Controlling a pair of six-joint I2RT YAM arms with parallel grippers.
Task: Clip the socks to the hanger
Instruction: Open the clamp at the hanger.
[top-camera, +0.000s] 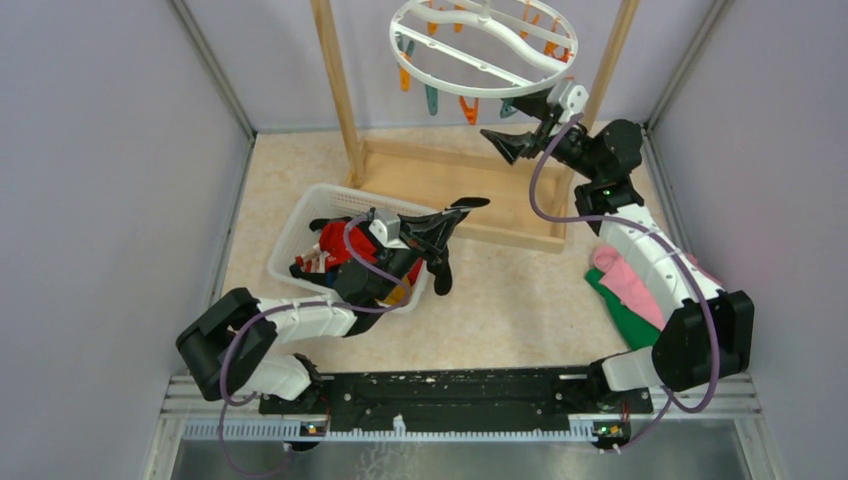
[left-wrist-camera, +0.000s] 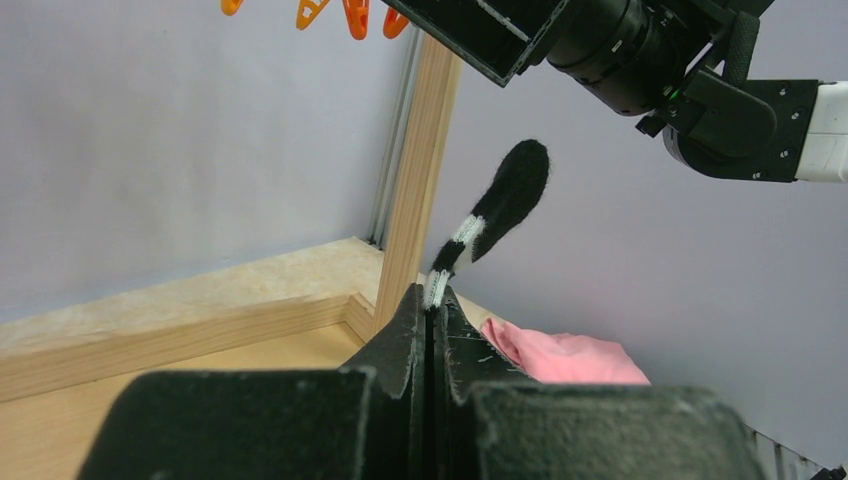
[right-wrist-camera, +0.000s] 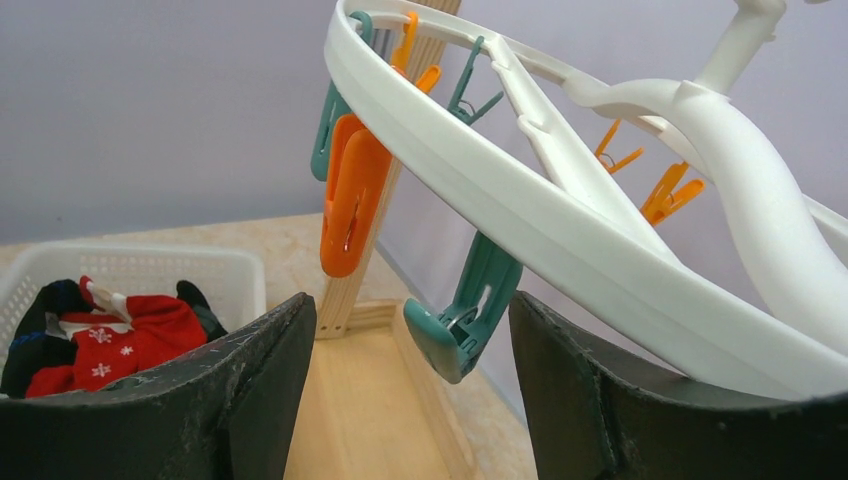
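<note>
While the left tool (left-wrist-camera: 432, 305) clamps one end, the striped sock (left-wrist-camera: 512, 190) juts beyond.

A basket (top-camera: 295, 228) holding socks (top-camera: 335, 245) sat left on the counter (top-camera: 520, 295), cloths (top-camera: 630, 285) right, wooden rack (top-camera: 440, 178) behind, hanger (right-wrist-camera: 560, 235) overhead.

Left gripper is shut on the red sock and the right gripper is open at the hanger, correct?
No, not red: the left wrist view shows the left gripper shut on a black striped sock. The right gripper is open at the hanger.
</note>
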